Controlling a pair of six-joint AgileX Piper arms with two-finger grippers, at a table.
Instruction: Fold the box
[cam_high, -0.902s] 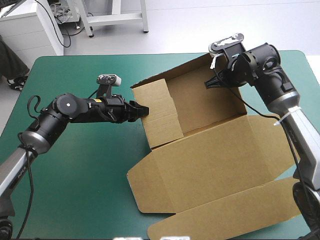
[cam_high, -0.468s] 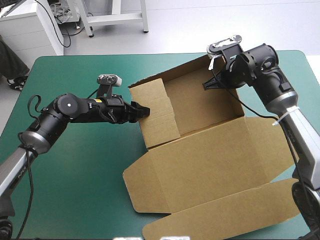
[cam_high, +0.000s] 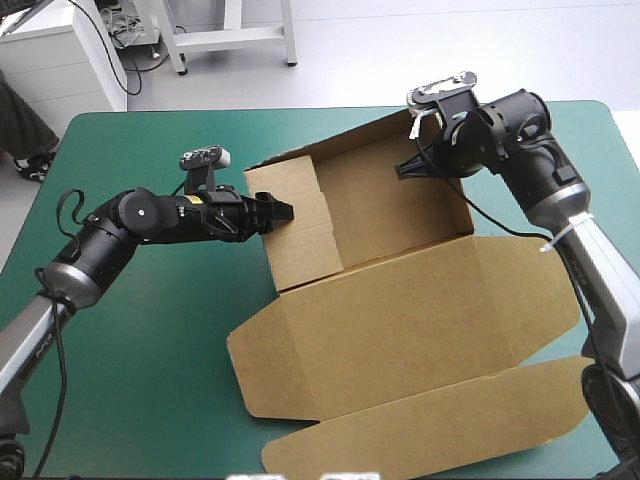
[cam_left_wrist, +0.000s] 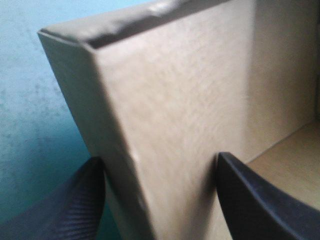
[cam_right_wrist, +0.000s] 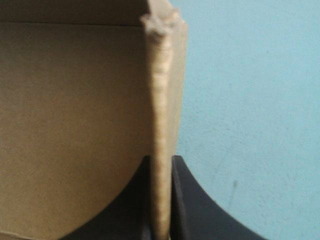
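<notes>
- The box (cam_high: 400, 310) lies on the teal-green tabletop (cam_high: 150, 350), right of the middle. Its lid (cam_high: 400, 340) spreads flat toward the near edge, with the front flap (cam_high: 430, 430) outermost.
- Beyond the lid the tray (cam_high: 390, 215) stands open with its walls raised; nothing is inside it.
- The left gripper (cam_high: 280, 213) straddles the doubled left wall (cam_high: 298, 225), its black fingers (cam_left_wrist: 250, 200) set fairly wide, one against each face.
- The right gripper (cam_high: 405, 170) pinches the right wall (cam_right_wrist: 160, 100), fingers nearly together with the board between them.
- Risk: the left wall looks folded over but not locked, so uneven pulls from the two arms could spring it open or skew the tray.
- Risk: the thin right wall could slip free or crease under the pinch.
</notes>
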